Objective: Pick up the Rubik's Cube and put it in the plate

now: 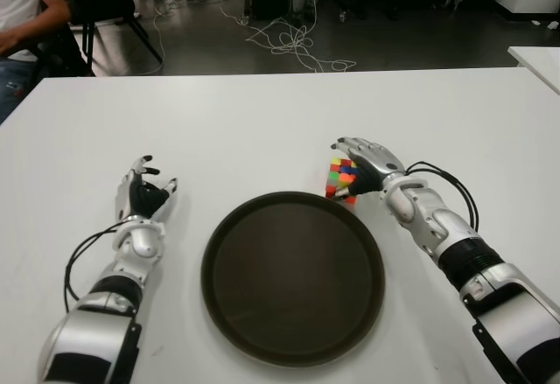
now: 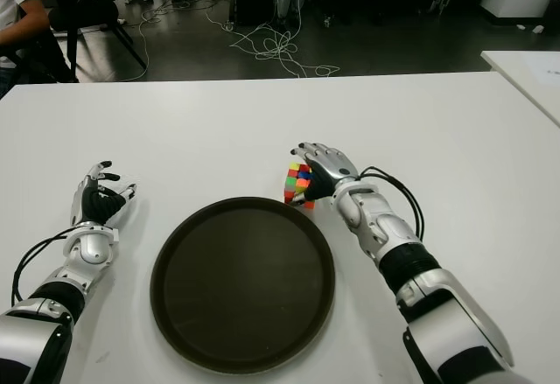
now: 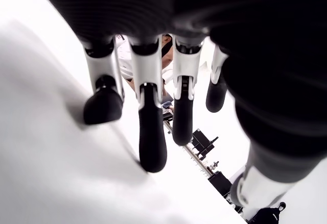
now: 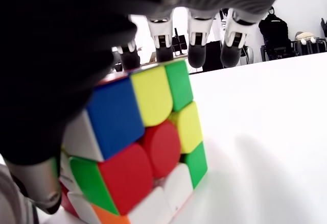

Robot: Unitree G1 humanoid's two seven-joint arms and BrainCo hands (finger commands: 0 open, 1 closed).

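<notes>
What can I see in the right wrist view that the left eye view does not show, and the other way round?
Only the right wrist view shows the Rubik's Cube up close, its rounded stickers clear, under the right robot hand. Only the left eye view shows the empty plate beside the cube, and the idle left robot hand left of it. Both show the cube on the white table.

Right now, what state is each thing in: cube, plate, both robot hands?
Rubik's Cube: on the table just beyond the plate's far right rim, scrambled.
Plate: holds nothing.
Right robot hand: fingers draped over the cube, closing on it.
Left robot hand: left of the plate, fingers relaxed, holds nothing.
</notes>
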